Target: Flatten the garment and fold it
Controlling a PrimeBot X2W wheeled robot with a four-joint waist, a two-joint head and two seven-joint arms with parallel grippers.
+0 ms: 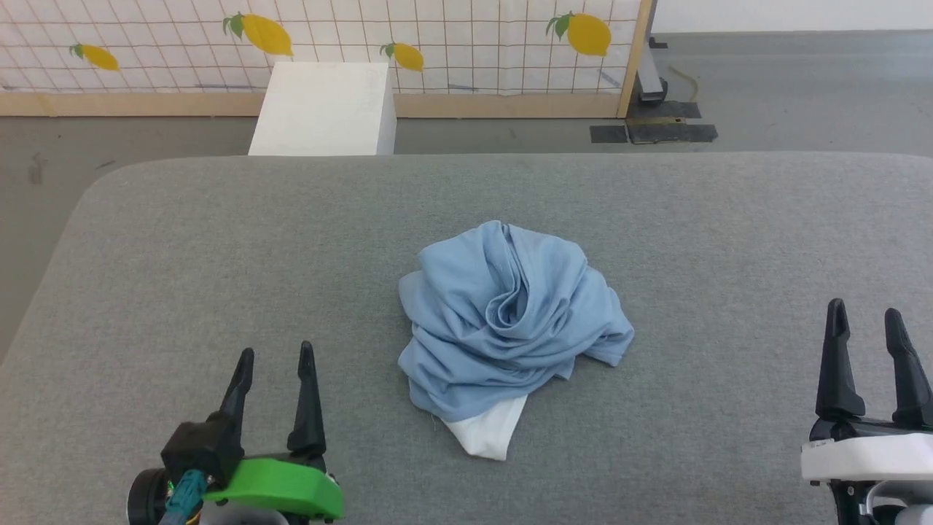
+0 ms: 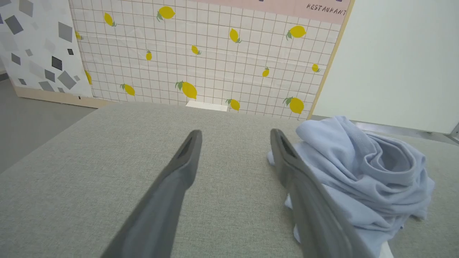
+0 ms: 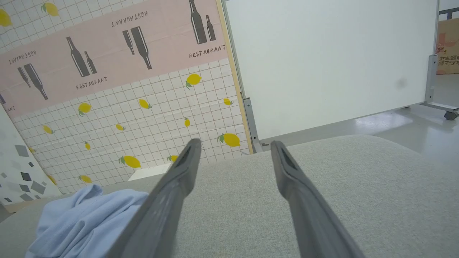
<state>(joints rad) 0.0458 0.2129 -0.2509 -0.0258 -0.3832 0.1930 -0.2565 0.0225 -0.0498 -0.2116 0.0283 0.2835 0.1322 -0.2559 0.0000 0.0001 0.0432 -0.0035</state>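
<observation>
Left tool sits at the lower left of the head view, its two dark fingers pointing forward, spread wide with nothing between them; a green housing lies behind it; right tool sits at the lower right, fingers likewise parted and empty, rising from a white housing; the two tools are well apart.

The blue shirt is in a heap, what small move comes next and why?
Probably bring the right claw toward the right edge of the shirt. It and the left claw stand open, off the crumpled heap, and that edge offers a clear grip.
</observation>
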